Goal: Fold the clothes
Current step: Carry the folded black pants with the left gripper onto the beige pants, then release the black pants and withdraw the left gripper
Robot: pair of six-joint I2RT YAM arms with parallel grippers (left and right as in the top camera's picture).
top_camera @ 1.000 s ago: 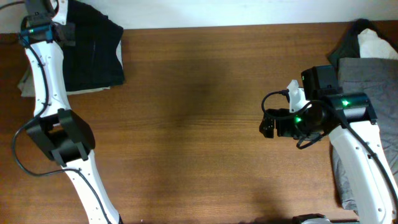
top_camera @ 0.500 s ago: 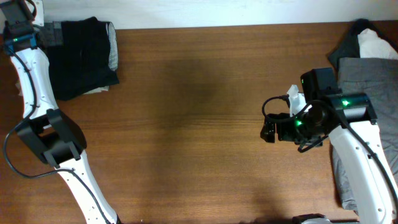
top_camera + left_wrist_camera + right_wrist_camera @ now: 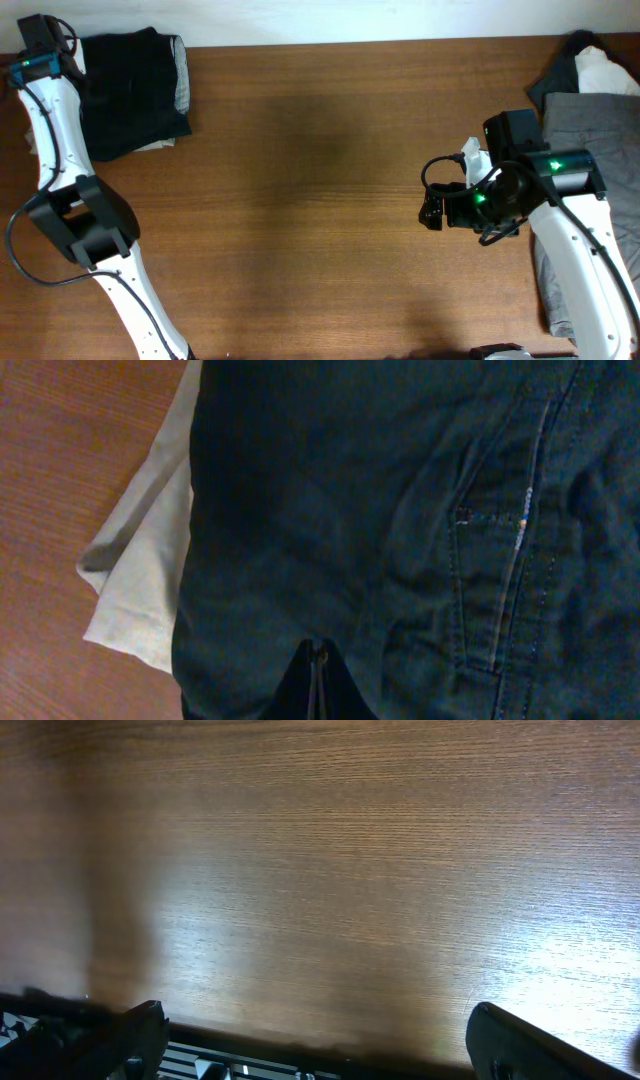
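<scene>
Left wrist view: black stitched-pocket cloth garment (image 3: 400,510) lies beneath and ahead of left gripper (image 3: 316,685); fingers pressed together, hold on cloth unclear.

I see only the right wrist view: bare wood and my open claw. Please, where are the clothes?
Observer: A black garment lies at the far left corner of the table, on a beige one.
Operator: Which side of it is up?
Observer: The side with a stitched pocket.
Operator: Is anything near my right arm?
Observer: A grey garment lies at the right edge, partly under that arm.
</scene>
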